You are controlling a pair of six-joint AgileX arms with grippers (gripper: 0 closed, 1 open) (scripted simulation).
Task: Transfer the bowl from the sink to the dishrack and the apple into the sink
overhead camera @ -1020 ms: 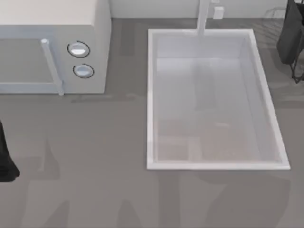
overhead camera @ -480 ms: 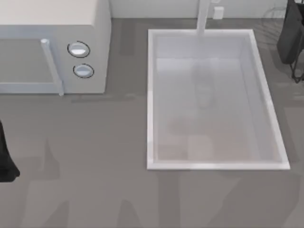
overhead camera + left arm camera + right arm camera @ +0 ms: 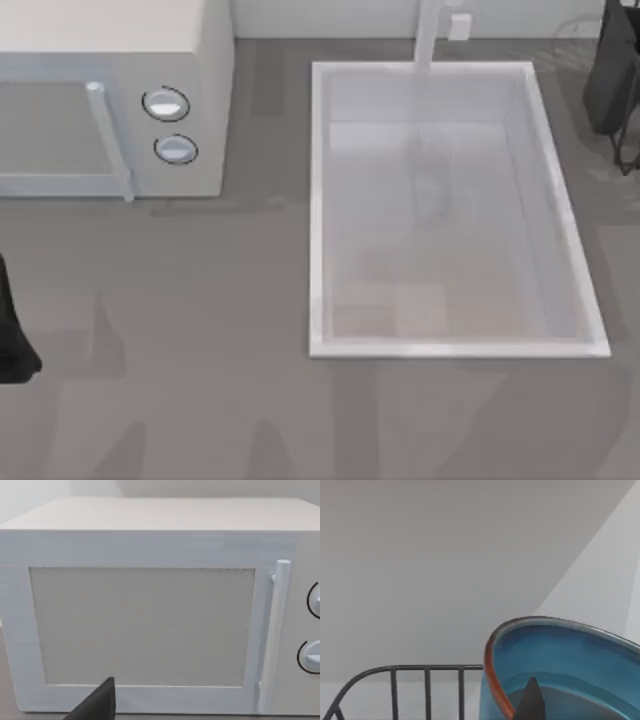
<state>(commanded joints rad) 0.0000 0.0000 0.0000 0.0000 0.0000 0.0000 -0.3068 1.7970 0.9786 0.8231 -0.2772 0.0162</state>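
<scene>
Grey tabletop runs under everything in the top view, with a pale wall behind it in both wrist views.

Right arm: out of the top view; the dark dishrack is at the far right edge of the table, just beyond the far right corner of the sink. In my right wrist view a dark fingertip of the right gripper stands inside the bowl, a deep blue bowl with a reddish-brown rim line, tilted and close up against the camera. The rim lies right beside the fingertip, so the bowl appears to be gripped at its rim. The second finger is out of frame, so I cannot tell how wide the jaws stand. Beside the bowl, the dark wire bars of the dishrack rise against the wall; whether the bowl touches the rack I cannot tell.

Sink: white rectangular basin, faucet post at its far rim. Only faint reflections on its floor.

Left arm: parked at the left edge of the table, well apart from the sink. My left wrist view faces the white microwave, door handle and two knobs toward one side. One dark fingertip of the left gripper pokes into frame; its opening I cannot tell.
</scene>
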